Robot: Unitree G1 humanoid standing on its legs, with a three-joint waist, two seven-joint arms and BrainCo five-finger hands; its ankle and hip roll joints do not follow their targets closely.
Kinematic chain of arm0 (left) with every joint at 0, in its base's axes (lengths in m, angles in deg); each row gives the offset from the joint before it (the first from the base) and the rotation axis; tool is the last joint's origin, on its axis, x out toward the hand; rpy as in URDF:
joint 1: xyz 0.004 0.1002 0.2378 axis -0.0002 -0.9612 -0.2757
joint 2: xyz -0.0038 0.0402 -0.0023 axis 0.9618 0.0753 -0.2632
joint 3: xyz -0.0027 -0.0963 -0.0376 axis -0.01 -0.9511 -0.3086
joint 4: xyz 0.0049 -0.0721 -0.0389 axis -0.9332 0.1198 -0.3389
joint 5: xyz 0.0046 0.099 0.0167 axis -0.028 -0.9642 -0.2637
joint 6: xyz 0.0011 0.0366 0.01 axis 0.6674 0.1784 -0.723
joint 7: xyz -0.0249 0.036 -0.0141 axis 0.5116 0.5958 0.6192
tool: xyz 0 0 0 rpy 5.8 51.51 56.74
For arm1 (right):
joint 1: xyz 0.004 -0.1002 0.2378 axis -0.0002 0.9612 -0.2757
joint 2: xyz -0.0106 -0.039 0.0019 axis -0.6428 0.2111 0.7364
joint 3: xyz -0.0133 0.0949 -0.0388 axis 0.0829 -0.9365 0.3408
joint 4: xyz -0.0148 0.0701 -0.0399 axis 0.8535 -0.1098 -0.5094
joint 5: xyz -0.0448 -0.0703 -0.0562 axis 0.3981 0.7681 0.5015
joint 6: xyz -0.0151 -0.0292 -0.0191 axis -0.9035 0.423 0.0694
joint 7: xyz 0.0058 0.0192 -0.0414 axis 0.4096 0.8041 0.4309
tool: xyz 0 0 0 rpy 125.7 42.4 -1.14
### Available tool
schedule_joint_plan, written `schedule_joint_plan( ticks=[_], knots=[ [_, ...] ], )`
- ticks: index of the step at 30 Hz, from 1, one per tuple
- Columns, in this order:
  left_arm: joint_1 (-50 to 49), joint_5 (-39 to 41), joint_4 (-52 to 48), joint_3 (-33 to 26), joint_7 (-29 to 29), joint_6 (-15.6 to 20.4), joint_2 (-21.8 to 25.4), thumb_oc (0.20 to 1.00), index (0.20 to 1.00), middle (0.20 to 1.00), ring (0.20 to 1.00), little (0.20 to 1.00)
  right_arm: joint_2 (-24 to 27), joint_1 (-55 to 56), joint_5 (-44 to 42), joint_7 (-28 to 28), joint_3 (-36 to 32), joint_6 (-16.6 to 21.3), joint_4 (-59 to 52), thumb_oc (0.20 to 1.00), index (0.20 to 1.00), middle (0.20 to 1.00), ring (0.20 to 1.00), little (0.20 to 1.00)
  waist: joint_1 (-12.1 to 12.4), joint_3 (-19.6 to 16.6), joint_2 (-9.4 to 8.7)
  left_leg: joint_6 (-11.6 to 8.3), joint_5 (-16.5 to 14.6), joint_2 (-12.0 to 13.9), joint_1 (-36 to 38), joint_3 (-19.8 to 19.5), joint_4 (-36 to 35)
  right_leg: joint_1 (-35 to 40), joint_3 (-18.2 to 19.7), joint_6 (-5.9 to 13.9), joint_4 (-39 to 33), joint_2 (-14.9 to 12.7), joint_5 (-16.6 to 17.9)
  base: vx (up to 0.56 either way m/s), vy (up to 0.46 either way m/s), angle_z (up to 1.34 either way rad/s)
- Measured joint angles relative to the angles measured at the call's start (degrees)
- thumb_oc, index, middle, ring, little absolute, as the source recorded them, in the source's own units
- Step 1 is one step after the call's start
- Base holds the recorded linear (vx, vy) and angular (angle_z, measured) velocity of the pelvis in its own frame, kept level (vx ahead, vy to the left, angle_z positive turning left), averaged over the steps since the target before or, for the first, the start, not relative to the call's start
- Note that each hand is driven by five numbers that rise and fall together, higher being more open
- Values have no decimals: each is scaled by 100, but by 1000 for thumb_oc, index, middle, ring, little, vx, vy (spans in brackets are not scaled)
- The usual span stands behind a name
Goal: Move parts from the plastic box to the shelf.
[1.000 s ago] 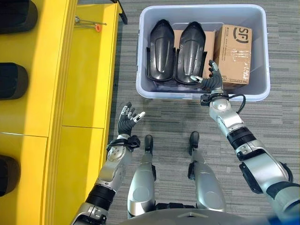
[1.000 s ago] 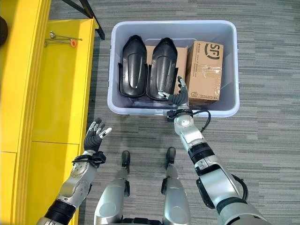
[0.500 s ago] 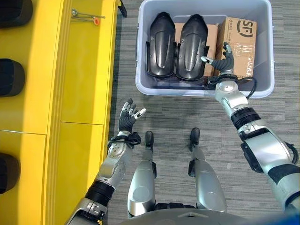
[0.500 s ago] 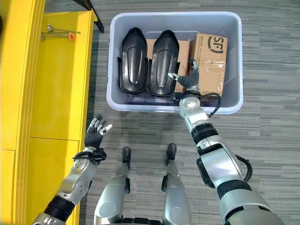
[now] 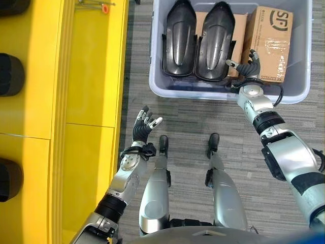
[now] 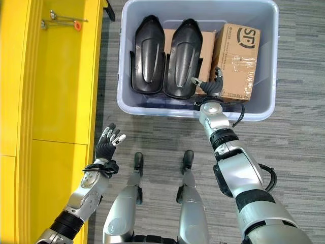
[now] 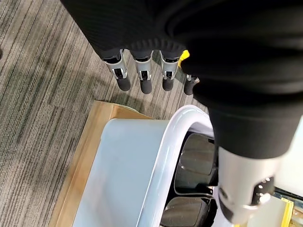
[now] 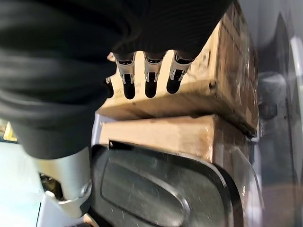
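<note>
Your right hand (image 5: 248, 67) is reaching over the near wall of the grey plastic box (image 5: 167, 87), hovering with its fingers spread and relaxed, clamped on nothing. The right wrist view is showing the fingers (image 8: 148, 75) straight, pointing at the brown cardboard carton (image 8: 222, 80) just beyond them; whether they are touching it, you cannot tell.

The parts are sitting inside the box: 2 black moulded shells, 1 on the left (image 5: 180, 38) and 1 on the right (image 5: 214, 40), lying side by side with their long axes running away from you, toward the far wall. The carton (image 5: 268, 40) is lying beside the right shell, on its right side, its long axis running the same way, with a second flat carton (image 6: 205, 46) under the shells.

Your right hand is sitting between the right shell and the carton, so either is a short sideways shift away. Your left hand (image 5: 142, 128) is hanging well apart from the box, fingers open and empty, above the carpet beside the yellow shelf (image 5: 86, 76). The right arm is clearly the nearer 1.
</note>
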Motion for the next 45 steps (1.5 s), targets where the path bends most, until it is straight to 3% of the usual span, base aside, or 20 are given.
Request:
schedule_joint_plan(
  ticks=[5,7,21,31,35,45],
  knots=[
    [81,2,5,94,24,8,-50,1000,1000,1000,1000,1000,-78,80,13,38,336,113,-1169,1000,1000,1000,1000,1000,-86,30,12,-3,10,-7,-28,-11,0,-20,-3,-2,1,-6,1,9,3,3],
    [82,1,5,89,32,8,-39,1000,1000,1000,1000,1000,-165,120,78,77,335,219,-1742,1000,1000,1000,1000,1000,-136,79,-86,-2,11,-7,-29,-11,0,-19,-2,-2,1,-6,3,0,0,0],
    [68,7,5,106,150,12,-11,1000,1000,1000,1000,1000,-174,-80,63,196,79,230,254,1000,1000,1000,1000,1000,-34,78,-100,35,48,-76,-86,-31,0,-60,-14,17,0,-79,35,0,0,0],
    [88,7,5,158,152,65,-3,1000,1000,1000,1000,1000,-102,-198,55,193,71,227,579,1000,1000,1000,1000,1000,12,88,-81,35,95,-81,-315,-59,1,-281,-21,20,0,-84,72,1,-1,1],
    [172,7,5,165,153,120,-2,1000,1000,1000,1000,1000,128,-245,44,188,-18,223,871,1000,1000,1000,1000,1000,144,173,59,29,121,-87,-408,-165,1,-343,-95,14,0,-84,79,0,-9,5],
    [194,7,7,356,151,142,-8,1000,1000,1000,1000,1000,279,-409,-4,235,-111,246,901,1000,1000,1000,1000,1000,194,176,63,22,225,-87,-783,-324,2,-604,-286,-3,0,-95,108,14,-8,8]
  ],
)
